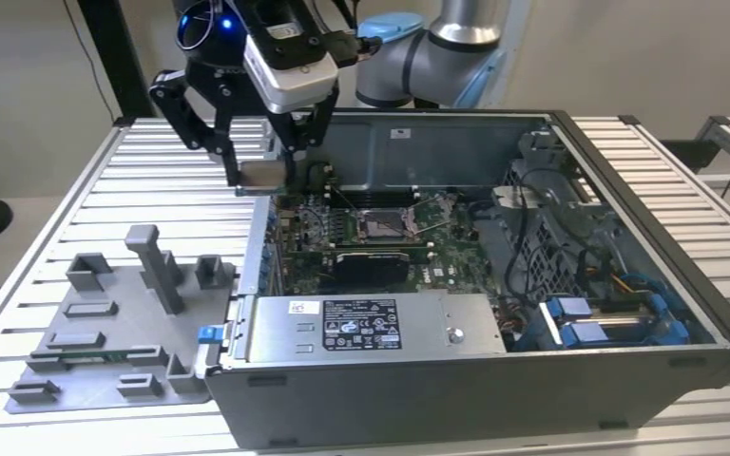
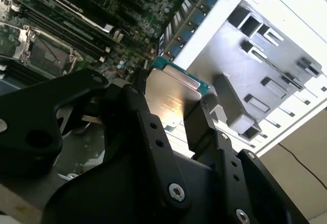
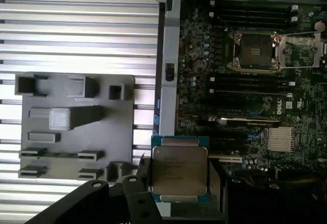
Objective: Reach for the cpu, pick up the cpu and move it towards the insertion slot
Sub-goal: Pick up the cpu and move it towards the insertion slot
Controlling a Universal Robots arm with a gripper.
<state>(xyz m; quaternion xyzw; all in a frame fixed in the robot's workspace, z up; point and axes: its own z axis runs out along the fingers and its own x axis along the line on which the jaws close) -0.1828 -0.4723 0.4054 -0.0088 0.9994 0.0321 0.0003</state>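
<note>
The cpu (image 3: 179,169), a thin square chip with a pale silver top and green edge, hangs in the air between my gripper's (image 1: 261,180) black fingers, which are shut on its sides. In the exterior view the cpu (image 1: 261,177) hovers over the case's near-left wall, by the motherboard's edge. The second wrist view shows the cpu (image 2: 171,98) clamped between the fingers. The insertion slot (image 1: 382,225), a square socket with a shiny metal frame and dark centre, lies on the green motherboard toward the exterior view's right of the chip; both wrist views show the slot (image 3: 255,52) (image 2: 43,50) as well.
The open computer case (image 1: 669,313) holds cables, a blue-tabbed drive bay (image 1: 593,323) and a grey power supply (image 1: 365,328). A grey fixture plate (image 1: 111,332) with upright blocks lies on the slatted table at the exterior view's left. A socket lever (image 3: 301,50) sticks out beside the slot.
</note>
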